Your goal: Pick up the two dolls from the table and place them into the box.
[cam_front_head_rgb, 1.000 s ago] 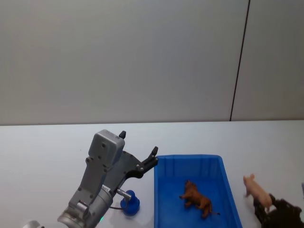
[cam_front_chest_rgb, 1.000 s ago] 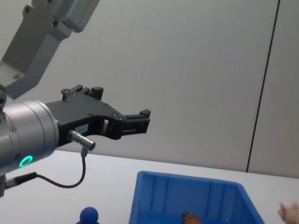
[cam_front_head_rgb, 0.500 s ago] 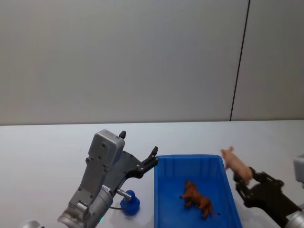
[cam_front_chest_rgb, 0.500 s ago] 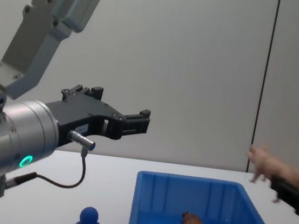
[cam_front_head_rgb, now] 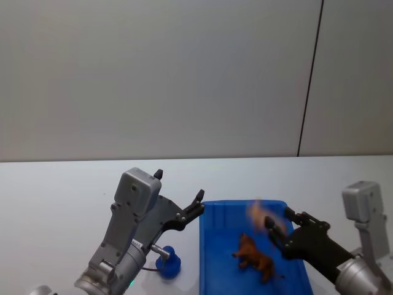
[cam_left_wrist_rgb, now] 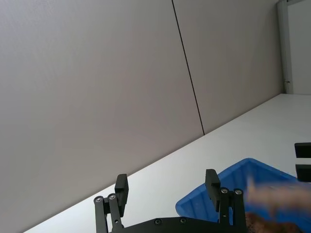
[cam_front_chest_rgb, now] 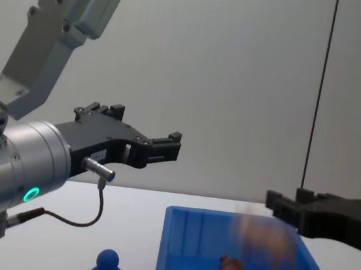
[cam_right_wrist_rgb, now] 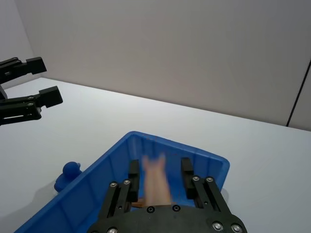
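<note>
1. The right gripper (cam_right_wrist_rgb: 160, 165) hangs over the middle of the large bright blue ribbed plastic box (cam_front_head_rgb: 242, 203), jaws spread. The pale pink toy pig (cam_front_chest_rgb: 261, 237) shows blurred between and below them, probably dropping.
2. Good practice: hold station until it lands, then lift straight up, clear of the walls.
3. The pig's long axis seems to run toward the box's far wall (too blurred to be sure). The brown shaggy toy animal (cam_front_head_rgb: 255, 257) lies inside diagonally, head toward the far-left corner.
4. The left gripper (cam_left_wrist_rgb: 166, 178) hovers with jaws spread beyond the box's left wall, above the small blue round-headed figurine (cam_front_head_rgb: 167, 263).

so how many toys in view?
3: brown animal lying in the blue box; pink pig, blurred, in the air over the box; blue figurine on the table left of it.
</note>
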Robot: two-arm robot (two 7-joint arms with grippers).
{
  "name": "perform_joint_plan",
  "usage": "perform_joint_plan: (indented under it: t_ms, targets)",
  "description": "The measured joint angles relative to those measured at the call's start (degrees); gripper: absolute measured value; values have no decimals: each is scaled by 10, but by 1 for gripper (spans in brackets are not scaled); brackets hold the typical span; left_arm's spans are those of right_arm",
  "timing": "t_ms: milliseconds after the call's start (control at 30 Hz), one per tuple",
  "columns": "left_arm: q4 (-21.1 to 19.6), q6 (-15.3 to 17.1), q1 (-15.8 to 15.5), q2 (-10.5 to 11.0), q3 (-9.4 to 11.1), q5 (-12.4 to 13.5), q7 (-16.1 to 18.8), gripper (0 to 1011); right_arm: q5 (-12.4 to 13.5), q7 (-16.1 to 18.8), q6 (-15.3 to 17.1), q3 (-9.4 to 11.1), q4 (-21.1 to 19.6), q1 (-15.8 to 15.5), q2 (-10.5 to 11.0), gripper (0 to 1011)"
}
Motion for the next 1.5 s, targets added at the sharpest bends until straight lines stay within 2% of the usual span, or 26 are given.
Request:
perform_joint_plan:
  t_ms: [233,300,600,1067,1500]
  targets:
    - [0,0,0,0,0,0,0,1001,-6,-1,12,-6,10,12,-9,701]
    - [0,0,0,0,0,0,0,1001,-6,-4,13,-6,10,13,-10,738]
    - [0,0,0,0,0,0,0,1001,-8,-43,7,-1,0,3,-5,1001]
    - [0,0,0,0,0,0,0,1001,-7,-125,-20,18,-37,-43,19,1001]
    - [0,0,1,0,-1,-1,0,1001,-5,-155,-31,26,-53,-62,30,1001]
